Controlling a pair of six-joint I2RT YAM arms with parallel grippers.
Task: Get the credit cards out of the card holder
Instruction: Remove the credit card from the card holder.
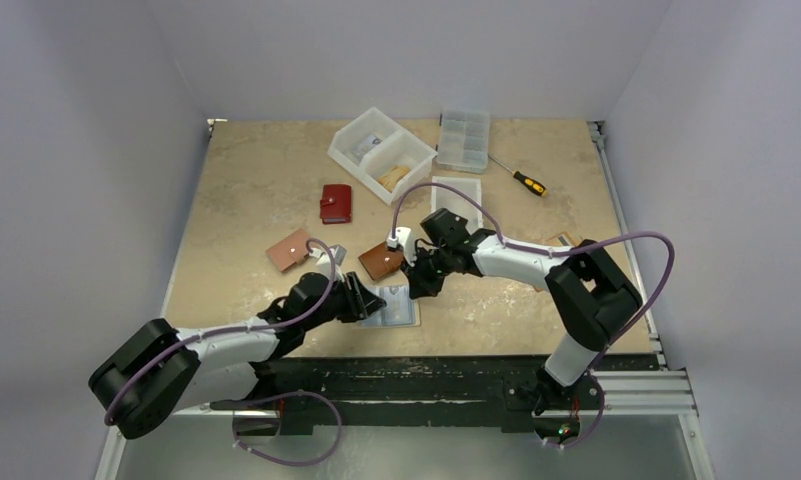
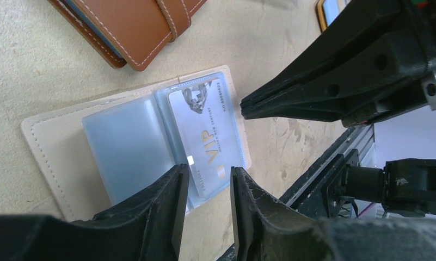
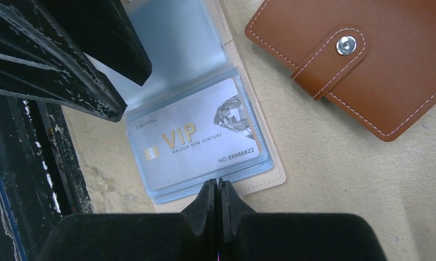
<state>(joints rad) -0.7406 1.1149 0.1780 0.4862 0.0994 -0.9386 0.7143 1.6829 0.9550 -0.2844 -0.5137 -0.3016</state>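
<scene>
An open cream stitched card holder point(image 1: 400, 310) with clear bluish plastic sleeves lies flat on the beige stone-patterned worktop point(image 1: 236, 180), near the front edge and between the two arms. A silver credit card point(image 3: 194, 136) marked "VIP" in gold, with a diamond picture at one end, sits inside the top sleeve on one half of the holder. The sleeve on the other half looks empty from the left wrist view.

The left end effector point(image 2: 207, 175) hangs over the end of that card nearest it. Its two black fingers point(image 2: 166, 201) stand a narrow gap apart, with the card's short end showing between them. I cannot tell whether they touch the sleeve, and nothing is held.

The right end effector point(image 3: 218, 184) comes in from the opposite side. Its fingers are pressed together with nothing visible between them, and their tips sit at the long edge of the sleeve stack, by the cream border.

A tan leather wallet point(image 1: 381, 262) with a snap strap lies closed just beside the holder, on its far side. Farther back lie a pinkish-brown wallet point(image 1: 289, 251) and a red wallet point(image 1: 336, 203). At the rear are a clear two-part plastic bin point(image 1: 381, 153), a clear compartment box point(image 1: 463, 140) and a screwdriver point(image 1: 524, 181) with a black and yellow handle.
</scene>
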